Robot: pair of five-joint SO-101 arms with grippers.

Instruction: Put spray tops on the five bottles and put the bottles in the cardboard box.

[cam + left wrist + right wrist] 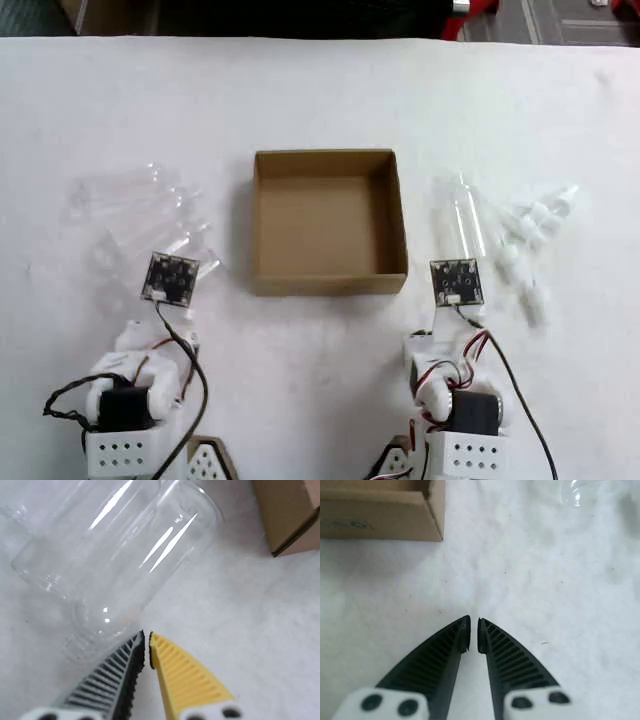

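Observation:
An open cardboard box [325,220] with nothing inside sits mid-table. Several clear bottles [130,200] without tops lie on their sides to its left. One more clear bottle [465,220] lies to its right beside a cluster of white spray tops [535,235]. My left gripper [146,640], one finger grey and one yellow, is shut with nothing held, its tips just short of the nearest bottle's [125,560] neck end. My right gripper [474,630], with black fingers, is shut and holds nothing over bare table, near the box corner [385,512]. The left arm [170,278] and right arm [456,282] stand near the front edge.
The table is covered with a white cloth [320,100]. The box's near left corner [292,520] lies off to one side of the left gripper. A bottle's edge [585,492] lies ahead of the right gripper. Cables trail from both arm bases.

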